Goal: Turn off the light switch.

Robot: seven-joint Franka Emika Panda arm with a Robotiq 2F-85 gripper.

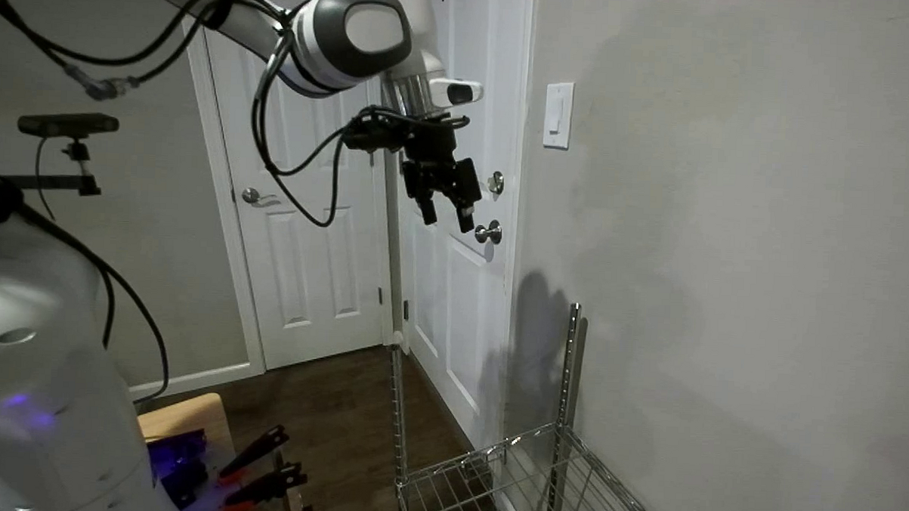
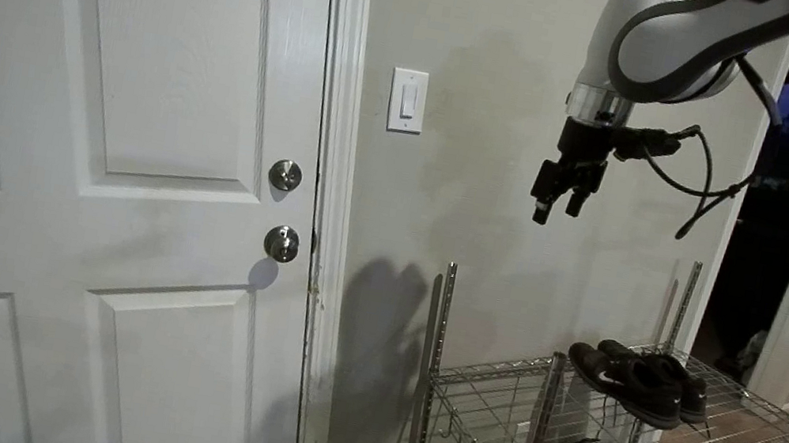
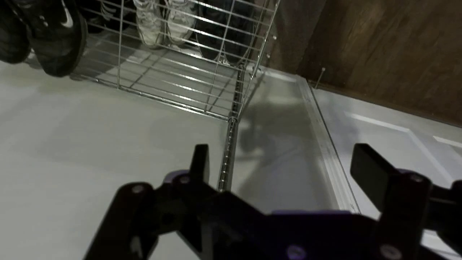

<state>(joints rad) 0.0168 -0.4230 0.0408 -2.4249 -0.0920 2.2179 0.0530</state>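
White light switch [image 1: 558,115] sits on the wall [image 2: 461,208] just beside the door frame [image 2: 340,164], clear in both exterior views, absent from the wrist view. End effector [image 2: 557,213] hangs well apart from it, fingers [image 3: 199,162] spread, pointing down, nothing between them. Reads as pre-reach. Risks: 1) no wrist sight of the rocker [image 2: 408,100], so depth may be misjudged and the fingers ram the wall. 2) Spread fingers could straddle the rocker and never load it; bring them together first. 3) Low path: cable loop [image 2: 703,195] or fingers may snag the rack post [image 2: 445,310]. Can't tell which rocker end means off; pushing the wrong one changes nothing.
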